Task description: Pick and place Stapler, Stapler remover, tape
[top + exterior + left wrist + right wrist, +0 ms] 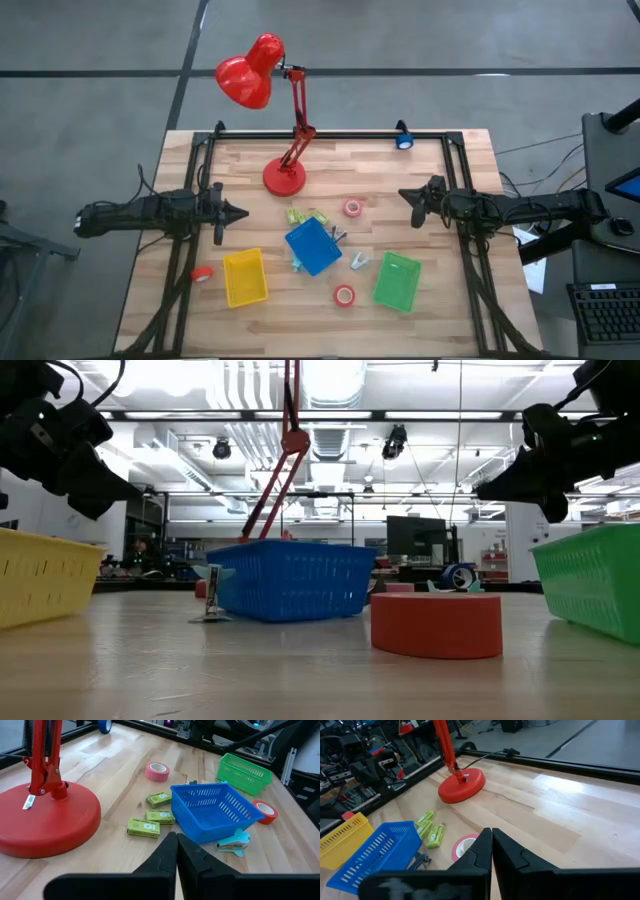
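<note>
Nothing looks picked yet: left gripper and right gripper, fingers pressed together and empty, hover apart, so next comes reaching a red-rimmed tape roll mid-table.

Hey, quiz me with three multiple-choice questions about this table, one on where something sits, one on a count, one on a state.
1. Which plastic basket lies between the other two?
A yellow B blue C green
2. How many plastic baskets are on the wooden table?
A two B three C four
3. The left claw is:
A holding tape B shut, empty C wide open

Answers:
1 B, the blue plastic basket sits between the yellow plastic basket and the green plastic basket.
2 B, those three show from above.
3 B, its fingers meet with nothing between them.
</note>
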`<state>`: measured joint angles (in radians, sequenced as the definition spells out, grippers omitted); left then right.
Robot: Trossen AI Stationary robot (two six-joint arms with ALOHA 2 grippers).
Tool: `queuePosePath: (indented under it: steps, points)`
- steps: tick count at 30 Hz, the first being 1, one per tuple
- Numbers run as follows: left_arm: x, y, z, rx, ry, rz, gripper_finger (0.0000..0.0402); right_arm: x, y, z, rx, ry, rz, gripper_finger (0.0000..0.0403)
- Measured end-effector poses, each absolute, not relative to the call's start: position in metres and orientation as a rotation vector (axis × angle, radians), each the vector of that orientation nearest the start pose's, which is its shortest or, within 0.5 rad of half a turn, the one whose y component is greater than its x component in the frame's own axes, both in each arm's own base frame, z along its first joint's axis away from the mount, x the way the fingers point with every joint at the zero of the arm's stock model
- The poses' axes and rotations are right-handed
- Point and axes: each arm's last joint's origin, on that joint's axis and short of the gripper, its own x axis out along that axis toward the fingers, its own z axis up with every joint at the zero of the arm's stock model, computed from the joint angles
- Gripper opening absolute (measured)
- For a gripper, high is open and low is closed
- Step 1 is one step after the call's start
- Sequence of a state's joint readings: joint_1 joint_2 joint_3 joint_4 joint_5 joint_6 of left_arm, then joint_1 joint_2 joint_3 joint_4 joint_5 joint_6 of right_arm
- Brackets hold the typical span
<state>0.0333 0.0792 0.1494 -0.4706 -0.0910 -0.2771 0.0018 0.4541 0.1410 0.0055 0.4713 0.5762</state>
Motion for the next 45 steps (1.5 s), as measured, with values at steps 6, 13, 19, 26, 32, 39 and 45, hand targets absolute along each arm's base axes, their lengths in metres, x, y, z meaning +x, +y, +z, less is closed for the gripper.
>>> queuePosePath:
  steps: [6,13,19,26,32,39,45]
  points:
    - [0.086,0.005,0.164,-0.262,0.381,0.177,0.0007,0.124,-0.013,0.173,0.489,0.158,-0.537,0.0009]
    - [0.086,0.005,0.164,-0.261,0.381,0.177,0.0007,0.124,-0.013,0.173,0.488,0.159,-0.538,0.0009]
    - [0.086,0.005,0.164,-0.261,0.381,0.177,0.0007,0.124,-0.013,0.173,0.489,0.158,-0.538,0.0009]
    - [0.086,0.005,0.164,-0.262,0.381,0.177,0.0007,0.124,-0.013,0.173,0.488,0.159,-0.537,0.0009]
    - [0.086,0.005,0.164,-0.262,0.381,0.177,0.0007,0.124,-0.013,0.174,0.493,0.143,-0.534,0.0009]
    - [0.086,0.005,0.164,-0.261,0.381,0.177,0.0007,0.127,-0.013,0.187,0.531,0.002,-0.495,0.0009]
    - [0.086,0.005,0.164,-0.261,0.381,0.177,0.0007,0.133,-0.015,0.21,0.886,-0.321,-0.434,0.0009]
